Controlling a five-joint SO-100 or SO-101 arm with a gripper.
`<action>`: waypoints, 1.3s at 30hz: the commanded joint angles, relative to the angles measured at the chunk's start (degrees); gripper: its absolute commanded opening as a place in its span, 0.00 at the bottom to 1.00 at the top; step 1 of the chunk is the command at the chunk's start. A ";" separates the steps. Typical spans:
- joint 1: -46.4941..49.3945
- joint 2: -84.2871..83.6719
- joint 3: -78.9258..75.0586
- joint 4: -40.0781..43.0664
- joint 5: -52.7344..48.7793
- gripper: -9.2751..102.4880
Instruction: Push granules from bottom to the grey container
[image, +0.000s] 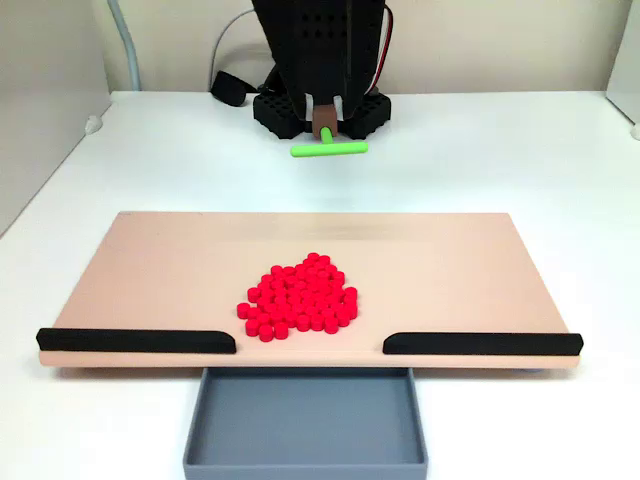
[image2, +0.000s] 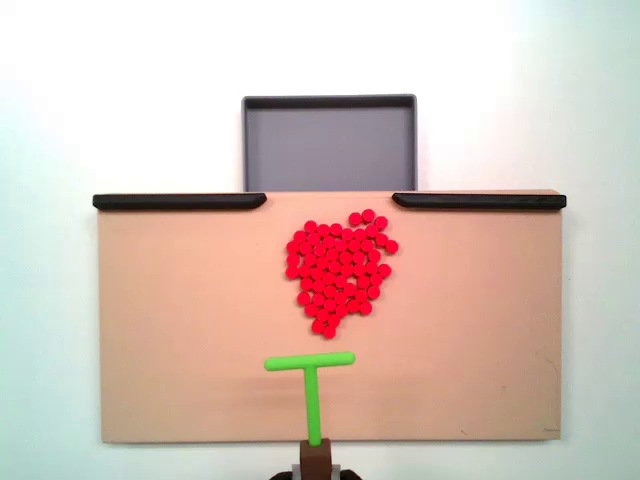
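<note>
A: Biggest first? White table (image: 520, 150) under everything, tan board (image: 150, 260) lying flat on it; same board (image2: 180, 330) from above.

B: Then the tray (image: 305, 420), grey, touching the board's near edge in the low view; at the top, tray (image2: 330, 145), in the other. Set right behind the gap between two black strips (image: 135, 341) (image: 482, 344).

A: Seen from above too, those strips (image2: 180, 201) (image2: 478, 201), lining the board's far edge either side of the gap.

B: Arm (image: 315, 50) next: black, standing at the table's far end, base just off the board.

A: Gripper (image: 326, 125)? Holding a brown block with the green T-pusher (image: 329, 148) fixed to it. Clamped or loose, cannot tell; fingers hidden.

B: From above, pusher (image2: 310, 380) with crossbar towards the pile, near it but apart.

A: Smallest: red granules (image: 300, 297), one heap mid-board, just short of the gap. From above, granules (image2: 338, 268) clustered below the gap, none seen in the tray.
</note>
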 joint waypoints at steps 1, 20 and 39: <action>0.35 -0.09 -2.37 0.09 0.18 0.08; 0.35 -0.09 -2.37 0.09 0.18 0.08; -0.62 -1.41 -2.37 0.09 0.18 0.08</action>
